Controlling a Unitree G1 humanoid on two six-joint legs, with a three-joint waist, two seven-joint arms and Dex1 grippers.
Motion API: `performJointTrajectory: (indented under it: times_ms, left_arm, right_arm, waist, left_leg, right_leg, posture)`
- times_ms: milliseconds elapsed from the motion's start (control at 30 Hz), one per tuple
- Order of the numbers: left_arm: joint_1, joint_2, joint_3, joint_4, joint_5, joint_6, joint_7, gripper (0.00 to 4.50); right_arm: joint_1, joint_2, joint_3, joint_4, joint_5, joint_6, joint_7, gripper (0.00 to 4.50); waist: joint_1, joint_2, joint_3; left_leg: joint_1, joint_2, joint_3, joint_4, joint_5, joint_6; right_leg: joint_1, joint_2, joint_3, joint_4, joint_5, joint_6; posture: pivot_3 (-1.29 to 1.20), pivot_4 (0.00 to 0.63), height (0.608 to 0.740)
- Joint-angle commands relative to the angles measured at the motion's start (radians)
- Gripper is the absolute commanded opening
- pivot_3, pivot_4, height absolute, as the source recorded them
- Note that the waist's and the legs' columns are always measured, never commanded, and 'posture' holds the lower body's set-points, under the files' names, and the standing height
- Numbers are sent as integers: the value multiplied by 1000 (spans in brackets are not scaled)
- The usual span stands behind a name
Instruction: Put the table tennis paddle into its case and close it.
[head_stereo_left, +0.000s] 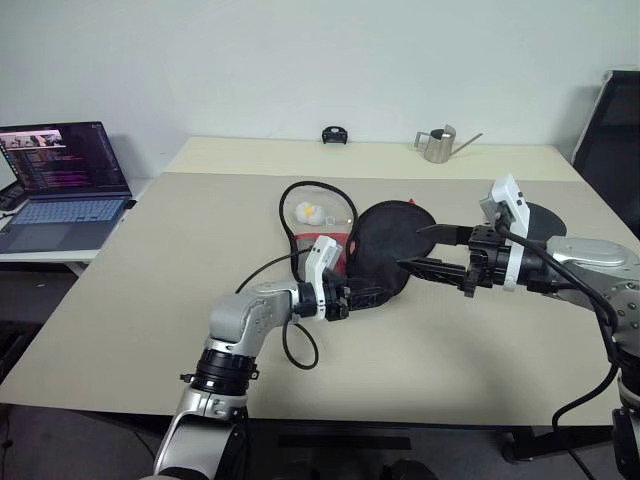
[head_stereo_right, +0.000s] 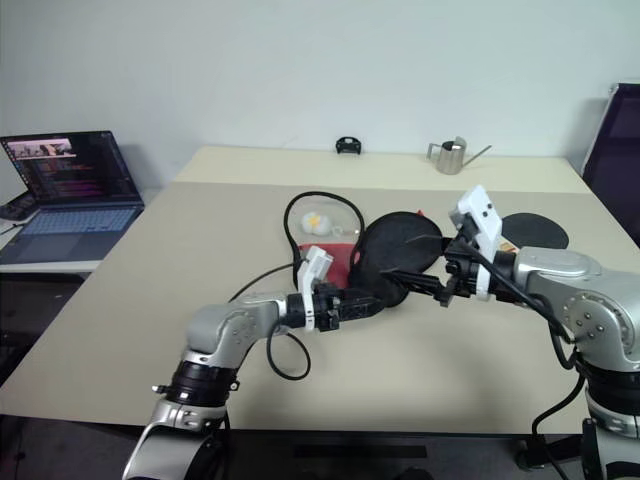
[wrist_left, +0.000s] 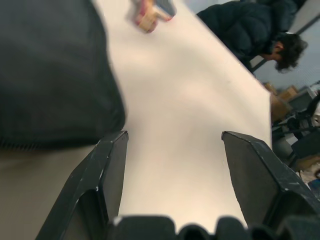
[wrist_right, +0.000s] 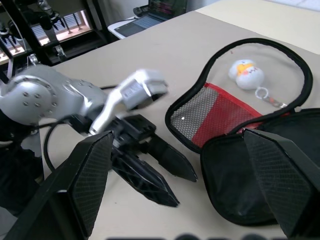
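The case (head_stereo_left: 390, 245) lies unzipped on the table, its black flap folded to the right and its red mesh lining (wrist_right: 220, 112) showing. The table tennis paddle (head_stereo_left: 548, 222) lies right of the case, its black blade partly behind my right wrist. Its wooden, red-striped handle (wrist_left: 149, 17) appears in the left wrist view. My left gripper (head_stereo_left: 380, 294) is open and empty at the flap's near edge, pointing right. My right gripper (head_stereo_left: 410, 249) hovers over the flap, wide open, holding nothing.
A white plush keychain (head_stereo_left: 312, 212) rests inside the case's open half. A laptop (head_stereo_left: 60, 185) sits on a side desk to the left. A metal watering can (head_stereo_left: 437, 145) and a small black object (head_stereo_left: 335, 135) stand at the far edge. A person (wrist_left: 260, 30) is nearby.
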Motion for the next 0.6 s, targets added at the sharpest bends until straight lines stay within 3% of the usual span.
performJointTrajectory:
  times_ms: [33,167,300,600]
  left_arm:
    - [31,51,23,-140,-87,9,-68,3233]
    - [67,198,45,-198,-102,-77,-189,3233]
    - [37,329,104,-86,-38,-196,-198,3233]
    - [7,485,190,89,46,-366,-195,3233]
  right_arm:
    - [-8,-13,-14,0,1,-8,1,4500]
    - [-1,5,-16,30,-11,10,-44,4500]
    - [6,26,-5,47,-25,8,-78,4500]
    - [-5,102,65,109,-99,-7,-130,4500]
  waist:
    - [-4,0,0]
    - [-5,0,0]
    - [-4,0,0]
    - [-3,0,0]
  left_leg:
    - [0,0,0,0,0,0]
    - [1,0,0,0,0,0]
    - [1,1,0,0,0,0]
    - [0,0,1,-1,0,1]
  right_leg:
    - [0,0,0,0,0,0]
    - [0,0,0,0,0,0]
    - [0,0,0,1,0,-1]
    - [-1,0,0,-1,0,-1]
  posture:
    - [0,150,740]
    - [0,150,740]
    - [0,150,740]
    - [0,150,740]
